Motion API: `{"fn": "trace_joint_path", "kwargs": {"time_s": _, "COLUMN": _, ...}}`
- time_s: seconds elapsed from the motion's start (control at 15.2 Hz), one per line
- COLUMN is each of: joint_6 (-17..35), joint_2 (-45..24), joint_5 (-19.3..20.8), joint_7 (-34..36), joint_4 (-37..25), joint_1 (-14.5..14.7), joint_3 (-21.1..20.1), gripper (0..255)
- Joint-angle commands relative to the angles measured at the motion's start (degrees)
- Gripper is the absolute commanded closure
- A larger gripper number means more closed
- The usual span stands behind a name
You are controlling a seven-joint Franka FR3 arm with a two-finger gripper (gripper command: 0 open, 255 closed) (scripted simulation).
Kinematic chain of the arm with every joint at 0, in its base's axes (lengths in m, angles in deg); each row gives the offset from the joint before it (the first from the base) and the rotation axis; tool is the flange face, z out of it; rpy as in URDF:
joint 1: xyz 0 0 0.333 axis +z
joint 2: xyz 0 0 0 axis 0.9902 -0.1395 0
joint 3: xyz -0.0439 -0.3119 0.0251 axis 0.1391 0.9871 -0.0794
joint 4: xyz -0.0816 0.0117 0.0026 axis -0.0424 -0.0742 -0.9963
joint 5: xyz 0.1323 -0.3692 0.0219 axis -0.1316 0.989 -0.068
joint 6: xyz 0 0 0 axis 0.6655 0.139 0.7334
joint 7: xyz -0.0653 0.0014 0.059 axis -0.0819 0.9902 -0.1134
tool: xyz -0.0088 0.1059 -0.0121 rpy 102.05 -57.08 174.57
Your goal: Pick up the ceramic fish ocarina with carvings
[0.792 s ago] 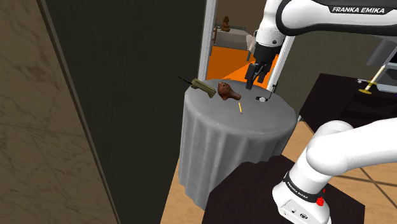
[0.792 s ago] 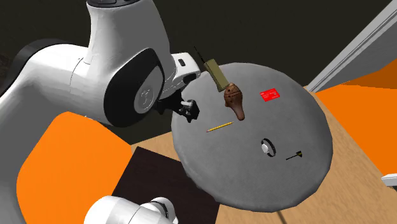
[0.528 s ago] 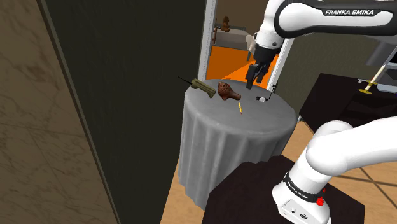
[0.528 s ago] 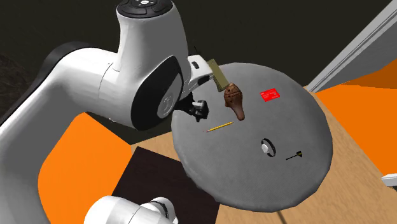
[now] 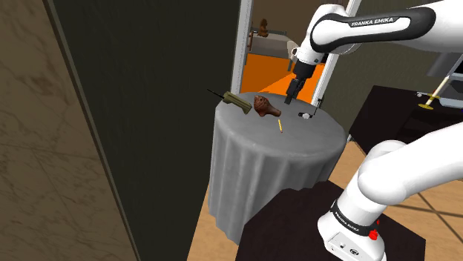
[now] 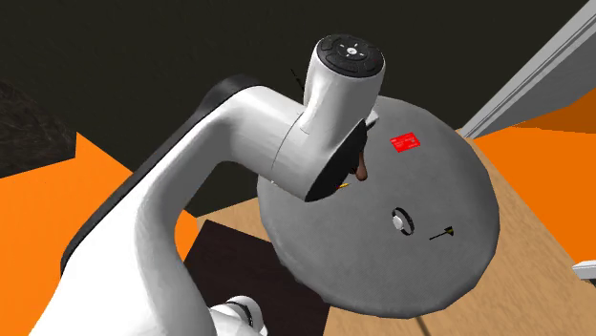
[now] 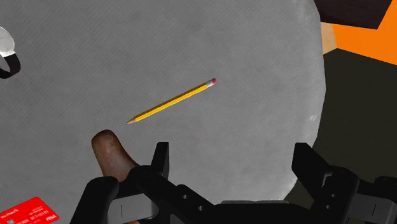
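The fish ocarina [image 5: 261,104] is a brown carved piece lying near the far edge of the round grey table [image 5: 278,148]. My black gripper [image 5: 291,93] hangs above the table, just off the ocarina toward the shoulder view's right. In the wrist view the fingers [image 7: 160,159] stand wide apart around the gripper [image 7: 233,163], with bare tabletop between them. The ocarina's narrow end [image 7: 112,150] lies just outside one finger. In the second exterior view my arm covers most of the ocarina, and its brown tip [image 6: 362,172] pokes out.
A yellow pencil [image 7: 172,100] lies ahead of the fingers. A red card [image 6: 404,142], a small watch [image 6: 401,220] and a dark dart-like piece [image 6: 441,233] are spread over the table [image 6: 420,277]. An olive object [image 5: 234,100] overhangs the rim beside the ocarina.
The arm has swung over the table and now hides most of the ocarina in the second exterior view. The gripper shifted slightly toward the ocarina. Nothing on the table moved.
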Motion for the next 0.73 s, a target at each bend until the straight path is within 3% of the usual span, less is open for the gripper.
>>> {"fn": "trace_joint_path", "kwargs": {"time_s": 0.0, "joint_6": 2.8, "joint_2": -4.1, "joint_5": -1.0, "joint_7": -5.5, "joint_4": -1.8, "joint_1": 1.0, "joint_3": 3.6, "gripper": 0}}
{"fn": "trace_joint_path", "kwargs": {"time_s": 0.33, "joint_6": 7.3, "joint_2": -15.3, "joint_5": -7.0, "joint_7": -19.7, "joint_4": -7.7, "joint_1": 4.2, "joint_3": 12.0, "gripper": 0}}
{"fn": "trace_joint_path", "kwargs": {"time_s": 0.66, "joint_6": 7.9, "joint_2": -29.2, "joint_5": -18.2, "joint_7": -36.1, "joint_4": -16.8, "joint_1": 6.8, "joint_3": 18.8, "gripper": 0}}
